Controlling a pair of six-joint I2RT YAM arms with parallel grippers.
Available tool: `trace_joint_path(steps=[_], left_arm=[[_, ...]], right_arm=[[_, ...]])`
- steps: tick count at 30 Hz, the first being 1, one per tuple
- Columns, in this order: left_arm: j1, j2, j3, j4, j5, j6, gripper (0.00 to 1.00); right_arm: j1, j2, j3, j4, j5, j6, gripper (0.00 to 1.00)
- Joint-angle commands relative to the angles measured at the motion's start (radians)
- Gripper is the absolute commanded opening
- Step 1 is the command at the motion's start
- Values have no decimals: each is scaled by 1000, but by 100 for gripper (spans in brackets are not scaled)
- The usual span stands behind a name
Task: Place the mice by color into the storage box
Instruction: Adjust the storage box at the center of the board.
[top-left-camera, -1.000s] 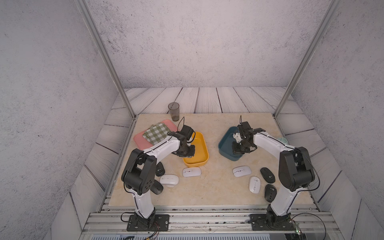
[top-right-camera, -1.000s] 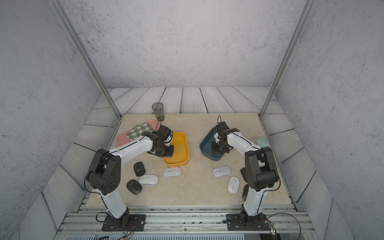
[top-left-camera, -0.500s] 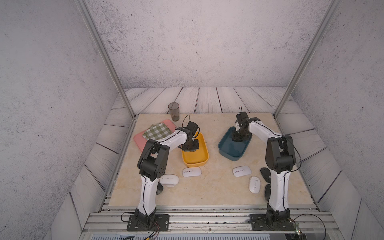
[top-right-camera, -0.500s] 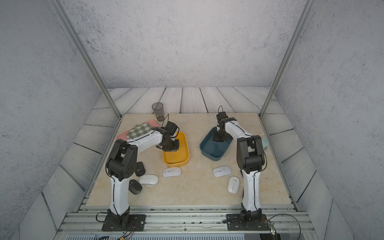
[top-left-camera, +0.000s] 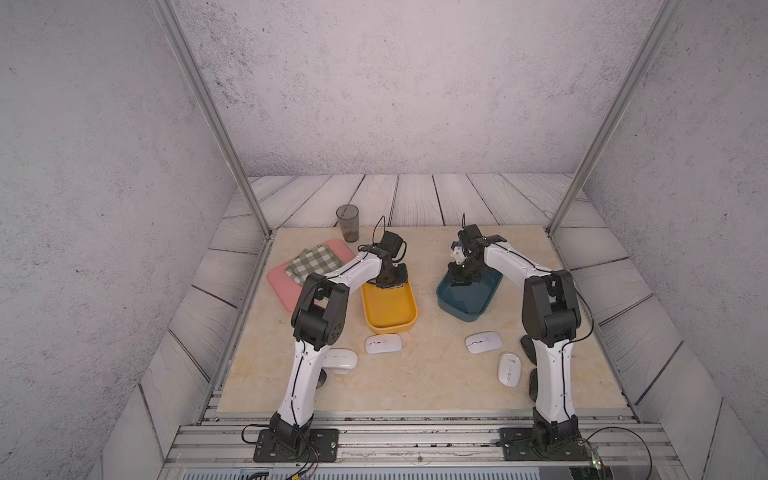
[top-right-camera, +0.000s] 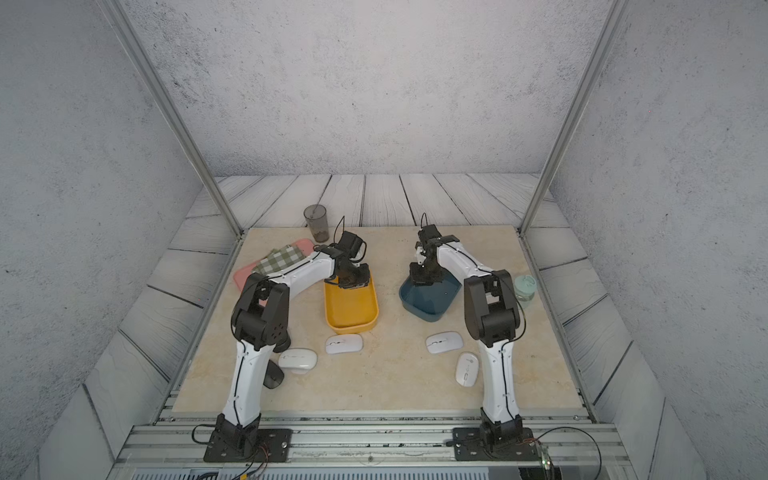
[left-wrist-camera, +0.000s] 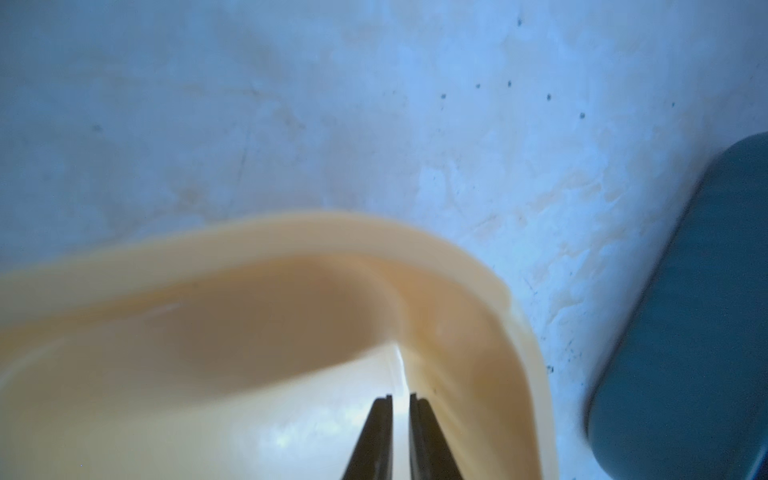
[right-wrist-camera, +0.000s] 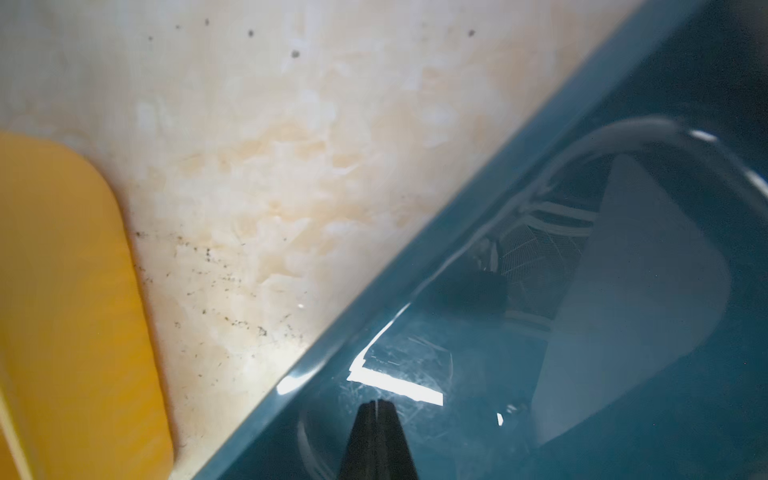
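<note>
Your left gripper (left-wrist-camera: 400, 399) nearly closed, empty, over yellow box (top-left-camera: 409, 309) far end, right gripper (right-wrist-camera: 376, 405) closed, empty, in blue box (top-left-camera: 486, 305).

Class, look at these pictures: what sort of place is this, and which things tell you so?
Probably a robot test cell: two arms bolted to an aluminium rail, plain screen walls, sorting props such as a yellow tray.

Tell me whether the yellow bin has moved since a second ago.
No. The yellow bin sits where it was beside the blue bin, with the same gap.
</note>
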Motion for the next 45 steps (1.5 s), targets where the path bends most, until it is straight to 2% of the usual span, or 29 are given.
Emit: trace_joint_path(steps=[1, 6, 14, 21, 25, 30, 33, 36, 39, 45], left_arm=[[9, 52, 84, -49, 16, 33, 15], [16, 86, 123, -42, 30, 41, 16], [18, 117, 197, -13, 36, 33, 16], [18, 179, 309, -33, 95, 22, 17], [18, 160, 284, -23, 109, 20, 17], [23, 71, 181, 60, 154, -15, 20], [24, 0, 114, 97, 169, -24, 26], [29, -86, 42, 115, 178, -18, 34], [43, -187, -44, 147, 184, -22, 43], [64, -373, -154, 157, 171, 21, 59]], right_arm=[[18, 47, 14, -9, -62, -35, 0], [67, 5, -64, 5, -89, -55, 0], [134, -127, -339, 70, -115, -79, 0], [137, -212, -391, 33, -63, -98, 0], [135, -260, -413, 10, -68, -97, 0], [104, -317, -426, 42, -70, -55, 0], [79, -347, -389, 30, -72, -38, 8], [39, -412, -375, 12, -43, -8, 22], [-60, -495, -414, 12, -26, 51, 42], [-280, -652, -545, 2, 111, 112, 58]])
